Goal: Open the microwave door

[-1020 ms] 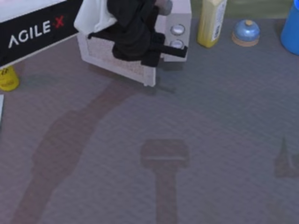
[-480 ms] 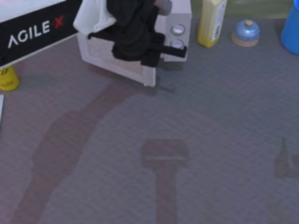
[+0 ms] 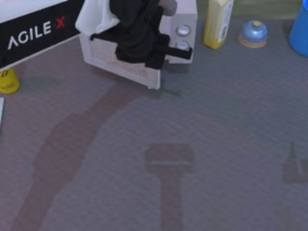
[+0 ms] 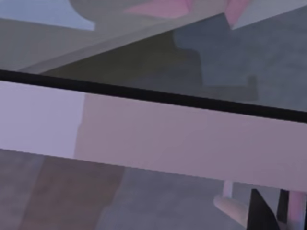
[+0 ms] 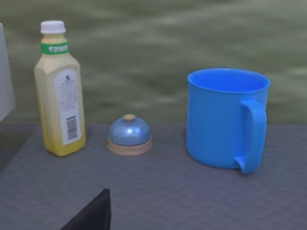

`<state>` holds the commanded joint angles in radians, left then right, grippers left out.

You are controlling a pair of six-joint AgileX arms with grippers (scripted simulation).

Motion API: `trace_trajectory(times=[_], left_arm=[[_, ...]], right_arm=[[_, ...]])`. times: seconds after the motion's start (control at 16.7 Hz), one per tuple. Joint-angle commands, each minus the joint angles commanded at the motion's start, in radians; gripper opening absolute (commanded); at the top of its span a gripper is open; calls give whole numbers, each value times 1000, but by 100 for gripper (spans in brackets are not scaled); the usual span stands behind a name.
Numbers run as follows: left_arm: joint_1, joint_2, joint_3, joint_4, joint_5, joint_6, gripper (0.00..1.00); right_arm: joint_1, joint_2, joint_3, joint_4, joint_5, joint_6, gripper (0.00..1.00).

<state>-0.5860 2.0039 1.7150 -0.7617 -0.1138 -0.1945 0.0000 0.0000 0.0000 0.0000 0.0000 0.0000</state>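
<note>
L gripper at door's free edge, upper centre of top view; arm hides jaws, can't tell if spread or clamped. Door swung partway out from microwave, hinge side toward frame's left. Step, by my read: mid-pull, door part open. Next: carry free edge further round arc, w/o slipping off. R arm out of top view, parked.

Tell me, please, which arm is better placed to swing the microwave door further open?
Left: its gripper is already at the microwave door's free edge, door partly ajar. The right arm isn't visible from above.
</note>
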Motion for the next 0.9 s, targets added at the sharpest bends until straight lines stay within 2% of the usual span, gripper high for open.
trace_trajectory(times=[0.48, 0.9], left_arm=[[-6, -1, -3, 1, 8, -1, 0], [27, -77, -108, 41, 64, 111, 0]], right_arm=[[0, 0, 0, 0, 0, 0, 100], [0, 0, 0, 0, 0, 0, 100]])
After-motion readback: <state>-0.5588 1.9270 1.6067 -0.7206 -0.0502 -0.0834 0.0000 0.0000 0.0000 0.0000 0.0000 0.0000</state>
